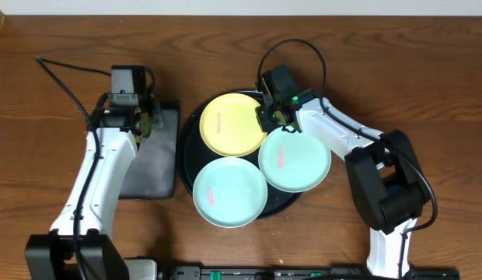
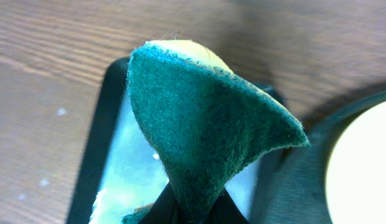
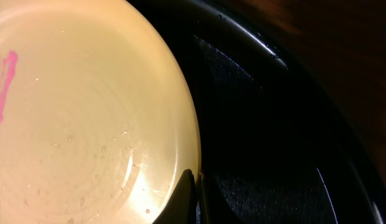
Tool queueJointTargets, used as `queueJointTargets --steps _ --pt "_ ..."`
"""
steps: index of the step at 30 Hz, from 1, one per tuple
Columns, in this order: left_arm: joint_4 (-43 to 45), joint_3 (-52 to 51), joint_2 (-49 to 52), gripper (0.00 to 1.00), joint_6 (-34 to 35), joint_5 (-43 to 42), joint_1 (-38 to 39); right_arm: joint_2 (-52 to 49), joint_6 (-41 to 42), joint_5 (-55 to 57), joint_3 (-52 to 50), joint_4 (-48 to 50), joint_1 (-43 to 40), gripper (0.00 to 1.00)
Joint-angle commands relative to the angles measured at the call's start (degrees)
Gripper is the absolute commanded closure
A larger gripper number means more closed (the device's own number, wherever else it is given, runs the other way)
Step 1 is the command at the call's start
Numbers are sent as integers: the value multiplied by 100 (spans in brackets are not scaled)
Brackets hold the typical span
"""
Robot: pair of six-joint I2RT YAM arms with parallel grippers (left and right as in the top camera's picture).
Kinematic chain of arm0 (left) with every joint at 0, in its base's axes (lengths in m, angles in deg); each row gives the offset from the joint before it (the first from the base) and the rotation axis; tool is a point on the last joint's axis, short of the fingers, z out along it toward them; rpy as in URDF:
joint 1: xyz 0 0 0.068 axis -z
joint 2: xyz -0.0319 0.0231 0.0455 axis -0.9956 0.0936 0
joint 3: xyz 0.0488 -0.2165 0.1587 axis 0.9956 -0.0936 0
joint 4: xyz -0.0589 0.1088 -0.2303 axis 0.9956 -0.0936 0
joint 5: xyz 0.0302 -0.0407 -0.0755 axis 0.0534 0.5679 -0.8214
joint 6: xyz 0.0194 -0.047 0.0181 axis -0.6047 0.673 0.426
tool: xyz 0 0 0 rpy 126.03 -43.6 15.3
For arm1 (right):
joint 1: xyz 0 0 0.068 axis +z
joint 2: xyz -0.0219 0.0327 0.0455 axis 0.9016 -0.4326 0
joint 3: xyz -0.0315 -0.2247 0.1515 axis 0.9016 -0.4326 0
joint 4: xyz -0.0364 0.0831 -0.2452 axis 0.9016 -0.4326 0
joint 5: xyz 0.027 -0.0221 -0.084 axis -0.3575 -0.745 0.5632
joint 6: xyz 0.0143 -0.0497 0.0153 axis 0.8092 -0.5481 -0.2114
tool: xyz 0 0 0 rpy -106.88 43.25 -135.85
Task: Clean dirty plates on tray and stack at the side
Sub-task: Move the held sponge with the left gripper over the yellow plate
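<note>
Green scouring sponge point(image 2: 202, 137) fills the left wrist view, with its yellow backing showing along the top edge. Its lower end is pinched between the jaws of my left gripper point(image 2: 193, 210). Beneath it lies the small rectangular tray point(image 2: 98, 143) with a grey, wet-looking floor. The sponge hangs above that tray, well apart from any plate.

Seen from overhead, all three plates lie on the round black tray point(image 1: 183, 159), and none is stacked at the side. The yellow plate point(image 1: 232, 124) sits at the back and carries a pink smear. One mint plate point(image 1: 229, 191) sits front left and the other mint plate point(image 1: 294, 161) sits right; both are smeared too and crowd close to the yellow one.

My right gripper point(image 3: 197, 186) is at the yellow plate's right rim, jaws pressed together. I cannot tell whether the rim is nipped between them.

I judge that cleaning has barely begun and the yellow plate is being steadied for the first wipe. Next I would carry the sponge across to that smear and press it flat. The right arm should brace the rim so the plate does not skate into its neighbours.
</note>
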Motion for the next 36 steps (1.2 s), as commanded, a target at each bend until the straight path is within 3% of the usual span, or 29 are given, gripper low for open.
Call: queueJointTargets --steps 1,11,15,26,36 --pt "33 308 -2 93 647 -170 203 -94 85 76 -9 -44 81 99" --pt "26 299 74 92 1598 -201 1093 -94 85 79 -9 -68 83 99" --pt "136 299 339 93 1598 -686 1322 -92 85 79 -9 -74 83 99" --pt "651 306 1423 93 1600 -1950 1381 -94 83 79 -9 -74 83 99" --pt "1110 306 1493 93 2068 -1947 1392 -94 83 79 -9 -74 83 99"
